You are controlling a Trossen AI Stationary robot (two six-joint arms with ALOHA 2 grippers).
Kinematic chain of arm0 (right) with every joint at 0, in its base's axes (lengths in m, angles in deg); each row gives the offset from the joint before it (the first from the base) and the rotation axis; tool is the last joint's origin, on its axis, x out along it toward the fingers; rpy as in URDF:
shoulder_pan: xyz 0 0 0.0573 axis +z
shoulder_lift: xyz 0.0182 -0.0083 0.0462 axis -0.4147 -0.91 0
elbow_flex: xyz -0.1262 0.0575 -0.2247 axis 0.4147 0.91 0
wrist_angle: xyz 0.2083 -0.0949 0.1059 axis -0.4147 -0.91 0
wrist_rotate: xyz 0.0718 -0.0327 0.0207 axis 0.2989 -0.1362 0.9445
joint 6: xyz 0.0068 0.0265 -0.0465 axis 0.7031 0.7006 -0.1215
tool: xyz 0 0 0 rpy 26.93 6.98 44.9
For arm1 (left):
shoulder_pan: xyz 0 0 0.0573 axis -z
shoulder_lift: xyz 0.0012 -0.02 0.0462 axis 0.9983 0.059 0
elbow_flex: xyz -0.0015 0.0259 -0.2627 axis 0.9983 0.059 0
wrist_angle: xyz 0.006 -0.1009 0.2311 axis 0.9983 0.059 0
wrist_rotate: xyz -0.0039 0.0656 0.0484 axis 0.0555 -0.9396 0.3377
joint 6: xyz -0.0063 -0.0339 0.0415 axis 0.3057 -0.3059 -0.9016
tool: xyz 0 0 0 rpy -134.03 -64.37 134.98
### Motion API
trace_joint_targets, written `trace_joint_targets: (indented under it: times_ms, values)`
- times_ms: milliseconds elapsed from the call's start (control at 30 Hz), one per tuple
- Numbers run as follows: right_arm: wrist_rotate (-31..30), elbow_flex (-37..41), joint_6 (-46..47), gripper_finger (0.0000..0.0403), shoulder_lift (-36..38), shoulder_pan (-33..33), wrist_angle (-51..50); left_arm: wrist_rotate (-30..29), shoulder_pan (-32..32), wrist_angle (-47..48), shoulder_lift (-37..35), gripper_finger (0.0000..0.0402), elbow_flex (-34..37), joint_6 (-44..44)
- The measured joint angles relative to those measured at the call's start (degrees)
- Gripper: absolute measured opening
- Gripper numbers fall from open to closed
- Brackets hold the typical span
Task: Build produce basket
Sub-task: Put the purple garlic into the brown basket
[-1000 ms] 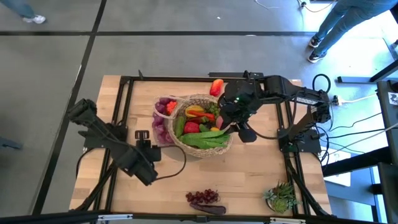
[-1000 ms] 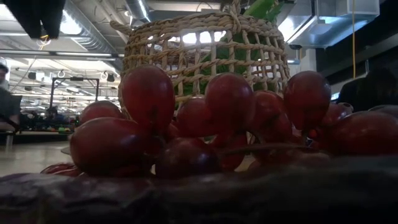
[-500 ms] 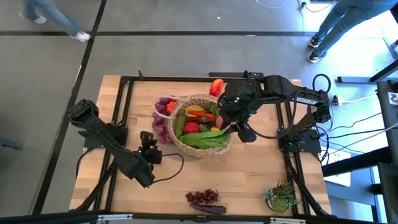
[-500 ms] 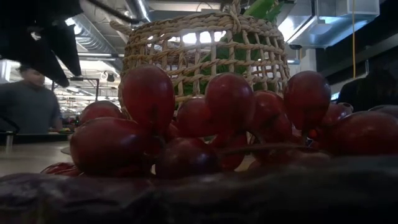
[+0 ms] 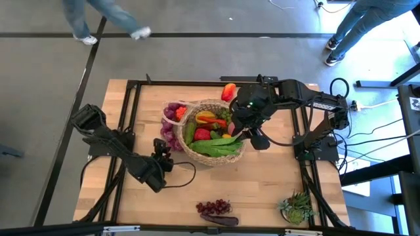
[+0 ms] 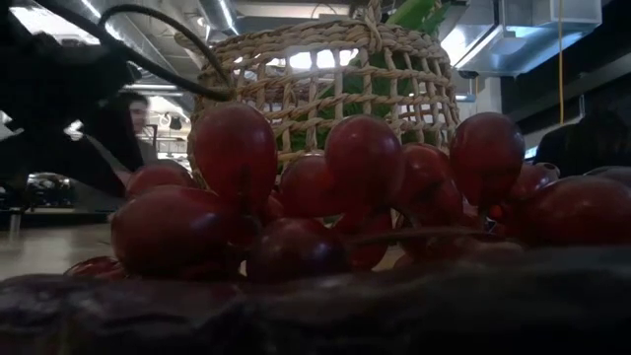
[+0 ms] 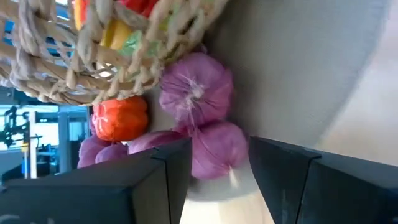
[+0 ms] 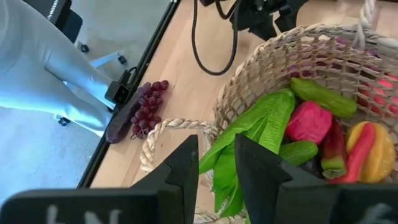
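Left hand [image 5: 162, 150] nearer the basket [image 5: 209, 158] full of produce [image 5: 207, 133].

One camera looks straight down on my whole table [image 5: 262, 177]. One sits low, right behind the grapes [image 6: 325, 192]. My wrist cameras look close at the basket [image 8: 280, 62], which every view shares.

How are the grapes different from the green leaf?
The grapes are dark purple and round; the leaf is green, long and flat. The grapes lie on the table near its front edge, outside the basket; the leaf lies in the basket. Both are toy produce.
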Motion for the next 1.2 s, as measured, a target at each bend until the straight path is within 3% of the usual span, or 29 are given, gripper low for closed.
trace_joint_targets:
  times_ms: [367, 633, 833, 967, 1200]
  values:
    - [-2.07, 0.00, 1.66, 0.0097, 0.02, -0.02, 0.80, -2.44, -6.02, -4.03, 0.00, 0.0150, 2.61, 1.28]
    - [-2.07, 0.00, 1.70, 0.0097, 0.02, -0.04, 0.83, 7.34, -9.48, -15.75, 0.02, 0.0150, 3.11, -11.32]
    - [-2.07, 0.02, 1.80, 0.0097, 0.02, -0.01, 1.89, 7.52, -12.68, -14.85, 0.04, 0.0150, 4.17, -12.05]
    - [-2.05, 0.02, 3.36, 0.0097, 0.04, 0.00, 2.11, 11.68, -14.32, -10.77, 0.04, 0.0150, 4.37, -9.64]
    - [-2.04, 0.02, 4.51, 0.0097, 0.04, 0.00, 2.07, 13.57, -14.57, -6.55, -1.97, 0.0150, 4.39, -8.14]
